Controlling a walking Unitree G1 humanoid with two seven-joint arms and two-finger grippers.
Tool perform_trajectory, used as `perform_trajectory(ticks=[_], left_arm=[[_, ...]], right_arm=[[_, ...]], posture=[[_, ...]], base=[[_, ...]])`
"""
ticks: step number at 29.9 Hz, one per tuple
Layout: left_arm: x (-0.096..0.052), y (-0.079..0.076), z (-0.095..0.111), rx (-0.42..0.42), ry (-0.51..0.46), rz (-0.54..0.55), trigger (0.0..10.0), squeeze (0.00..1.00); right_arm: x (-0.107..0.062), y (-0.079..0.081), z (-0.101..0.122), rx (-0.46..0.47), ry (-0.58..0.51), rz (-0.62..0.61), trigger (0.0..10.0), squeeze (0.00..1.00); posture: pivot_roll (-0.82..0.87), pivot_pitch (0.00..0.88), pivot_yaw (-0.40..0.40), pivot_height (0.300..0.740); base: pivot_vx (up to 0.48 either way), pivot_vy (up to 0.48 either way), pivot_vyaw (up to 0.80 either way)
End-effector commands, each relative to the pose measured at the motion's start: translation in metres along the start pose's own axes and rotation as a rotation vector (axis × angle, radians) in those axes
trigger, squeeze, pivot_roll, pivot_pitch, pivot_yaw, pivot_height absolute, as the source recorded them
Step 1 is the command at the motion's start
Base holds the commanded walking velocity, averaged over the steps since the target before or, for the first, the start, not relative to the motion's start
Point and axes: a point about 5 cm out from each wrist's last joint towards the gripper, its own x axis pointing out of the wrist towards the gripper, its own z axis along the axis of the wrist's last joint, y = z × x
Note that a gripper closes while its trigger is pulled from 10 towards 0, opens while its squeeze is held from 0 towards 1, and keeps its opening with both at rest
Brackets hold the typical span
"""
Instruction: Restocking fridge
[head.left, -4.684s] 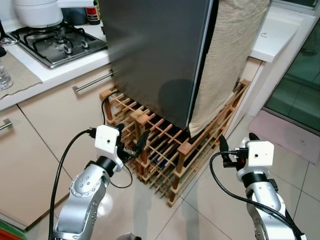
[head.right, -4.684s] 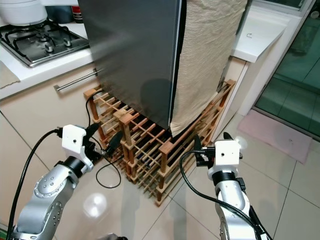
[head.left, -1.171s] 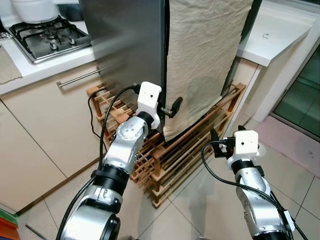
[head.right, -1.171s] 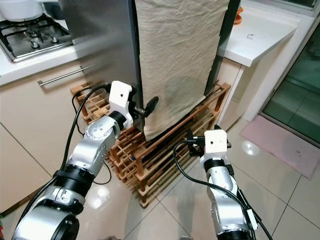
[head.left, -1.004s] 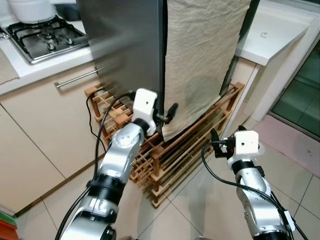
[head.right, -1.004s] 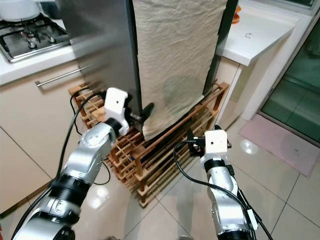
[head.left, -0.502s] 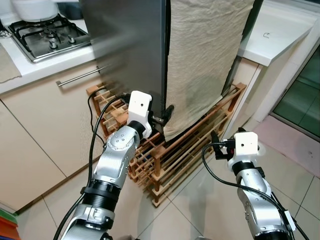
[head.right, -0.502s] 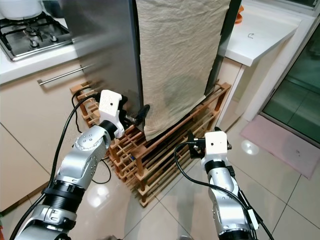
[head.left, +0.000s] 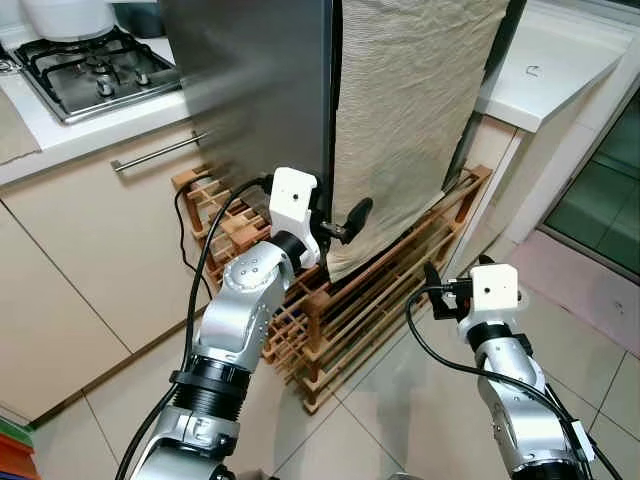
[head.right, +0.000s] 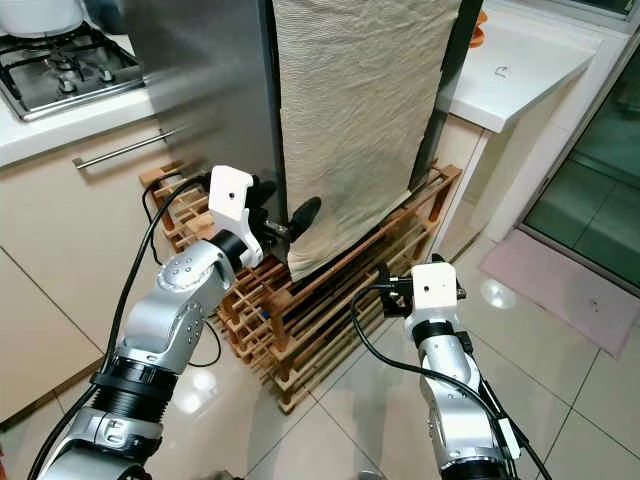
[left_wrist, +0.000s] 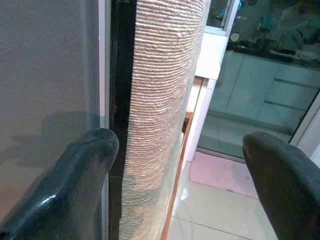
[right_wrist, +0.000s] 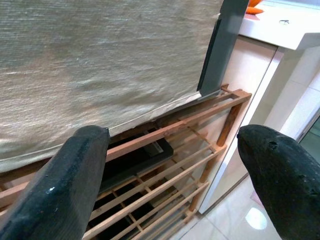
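Observation:
The fridge's steel door (head.left: 260, 80) stands on a wooden slatted rack (head.left: 340, 310). A beige cloth (head.left: 410, 110) hangs over the face next to it. My left gripper (head.left: 338, 218) is open at the fridge's lower corner. In the left wrist view one finger (left_wrist: 75, 185) lies against the steel door and the other finger (left_wrist: 285, 180) is out past the cloth. The dark gap (left_wrist: 122, 100) between door and cloth runs between them. My right gripper (head.left: 434, 295) hangs low to the right, open and holding nothing, pointing at the rack under the cloth (right_wrist: 100, 75).
A gas hob (head.left: 95, 70) sits on the counter at the left, above a cabinet with a bar handle (head.left: 160, 153). A white counter (head.left: 550, 70) juts out at the right, with a glass door (head.left: 600, 170) and a pink mat (head.left: 590, 270) beyond. The floor is tiled.
My left gripper has lifted a little and shifted right, its outer finger now in front of the cloth. The right arm has shifted too and dropped a little.

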Motion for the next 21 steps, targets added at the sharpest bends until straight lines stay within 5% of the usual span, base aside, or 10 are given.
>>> perform_trajectory(ticks=[1, 21], left_arm=[[0.001, 0.000, -0.005, 0.009, 0.016, 0.009, 10.0, 0.00], [0.020, -0.006, -0.013, 0.058, 0.025, 0.013, 10.0, 0.00]], right_arm=[[0.004, -0.002, 0.004, -0.008, -0.018, -0.003, 10.0, 0.00], [0.002, -0.001, 0.003, 0.000, -0.030, 0.008, 10.0, 0.00]], posture=[[-0.10, 0.000, 0.007, 0.730], [-0.11, 0.000, 0.013, 0.730]], base=[[0.000, 0.000, 0.00], [0.000, 0.000, 0.00]])
